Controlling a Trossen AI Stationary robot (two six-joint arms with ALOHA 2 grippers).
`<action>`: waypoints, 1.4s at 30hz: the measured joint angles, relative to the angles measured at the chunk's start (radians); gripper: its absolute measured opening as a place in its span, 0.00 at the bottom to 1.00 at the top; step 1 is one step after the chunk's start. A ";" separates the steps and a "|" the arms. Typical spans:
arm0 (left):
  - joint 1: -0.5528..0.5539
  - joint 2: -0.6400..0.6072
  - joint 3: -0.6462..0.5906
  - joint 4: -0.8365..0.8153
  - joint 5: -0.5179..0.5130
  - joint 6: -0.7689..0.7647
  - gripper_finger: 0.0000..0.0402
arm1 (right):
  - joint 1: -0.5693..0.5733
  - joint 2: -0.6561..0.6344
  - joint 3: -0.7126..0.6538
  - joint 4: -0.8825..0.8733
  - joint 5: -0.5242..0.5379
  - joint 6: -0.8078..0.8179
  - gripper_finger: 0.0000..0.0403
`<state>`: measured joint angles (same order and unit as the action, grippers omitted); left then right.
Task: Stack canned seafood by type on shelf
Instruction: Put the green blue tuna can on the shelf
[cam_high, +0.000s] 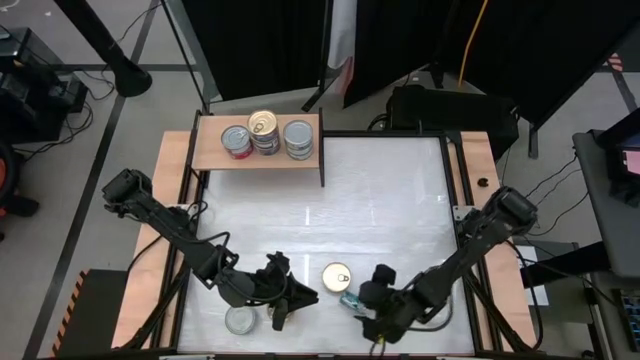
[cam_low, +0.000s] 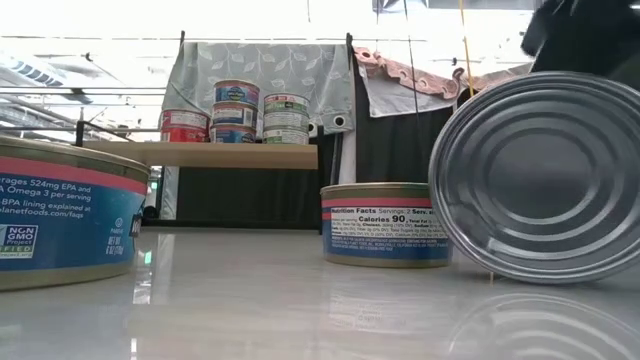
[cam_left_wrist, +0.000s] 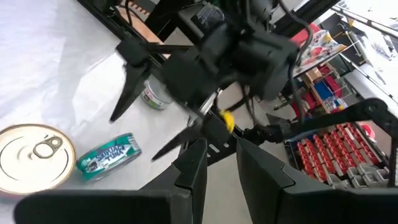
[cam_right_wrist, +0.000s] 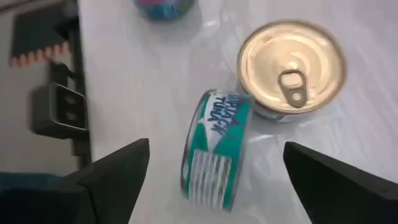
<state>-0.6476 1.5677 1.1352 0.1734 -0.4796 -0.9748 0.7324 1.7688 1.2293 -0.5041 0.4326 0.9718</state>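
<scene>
Cans on shelf: more than four tins sit on the shelf at eleven o'clock of the table. A red-labelled tin is at the nine o'clock end, a gold-lidded tin rides on top of another in the middle, and a silver-lidded tin is at the three o'clock end. The three spots stand just beside one another.

Teal can: a teal-labelled tin lies tipped on its side on the table near six o'clock, between my right fingers but not touched by either.

Gold can: a gold-lidded tin stands upright, just beside the teal one, on its eleven o'clock side seen from above.

Silver can: one more tin stands upright near the front edge at about seven o'clock, just beside my left gripper.

My right gripper: low over the table at six o'clock, fingers spread wide on either side of the tipped tin, gripping nothing.

My left gripper: well above the table at about seven o'clock, pointing toward my right one. Its fingers stand a narrow gap apart with nothing between them.

Level view: the tipped tin's bare silver end fills the right side, the upright gold-lidded one stands beside it, and the shelf shows far behind.
</scene>
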 joint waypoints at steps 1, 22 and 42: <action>0.000 0.000 0.000 -0.002 -0.002 0.013 0.22 | -0.009 0.022 0.011 0.001 -0.014 -0.010 0.90; 0.002 0.000 0.000 -0.229 0.007 -0.038 0.48 | -0.033 0.097 0.088 -0.109 -0.132 -0.023 0.28; 0.144 -0.147 0.380 -0.403 -0.178 0.332 0.83 | -0.148 -0.310 0.187 -0.077 -0.102 -0.151 0.31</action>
<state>-0.5033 1.4209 1.5149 -0.2300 -0.6574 -0.6430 0.5846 1.4586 1.4166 -0.5808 0.3309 0.8208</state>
